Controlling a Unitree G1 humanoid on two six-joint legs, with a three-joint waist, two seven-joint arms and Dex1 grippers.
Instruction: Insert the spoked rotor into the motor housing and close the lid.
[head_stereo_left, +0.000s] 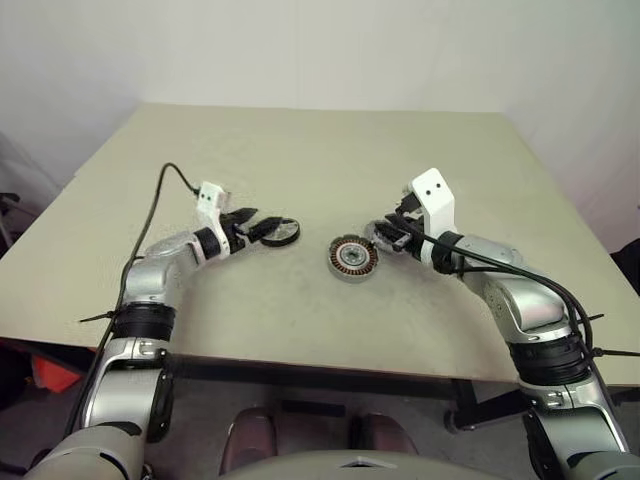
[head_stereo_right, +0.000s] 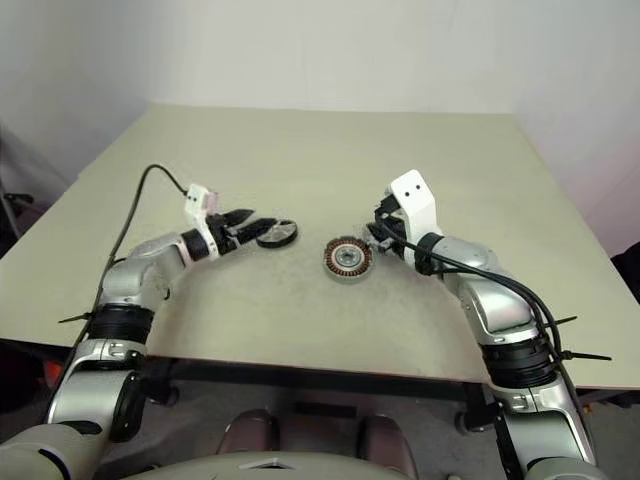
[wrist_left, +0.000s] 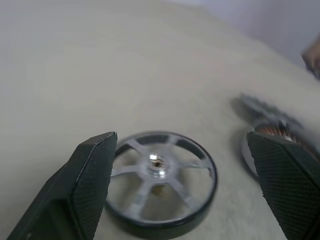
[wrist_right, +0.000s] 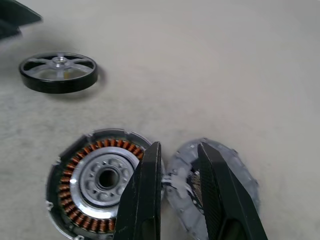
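We note the motor housing (head_stereo_left: 352, 257) lying flat on the beige table (head_stereo_left: 330, 150), roughly midway between the two arms and nearer the right one. It is a squat round silver ring with copper-coloured windings circling a pale hub and a dark central bore, open face up. Just beside it, on the side of the right arm, lies the lid (wrist_right: 215, 185), a flat grey disc with a notched edge; whether lid and housing touch we cannot tell. The right gripper (wrist_right: 176, 165) sits low over the lid's near rim, its two black fingers (wrist_right: 145, 195) standing narrowly apart with a thin gap between them; we cannot tell whether they pinch the lid's rim or merely straddle it. On the housing's other side, apart from it, the spoked rotor (head_stereo_left: 280, 232) lies flat: a dark-rimmed wheel with silver spokes and a small bright hub. The left gripper (head_stereo_left: 258, 226) points at the rotor, its fingers (wrist_left: 87, 185) spread wide to either side of the wheel's near edge and holding nothing; contact with the rim is not evident.
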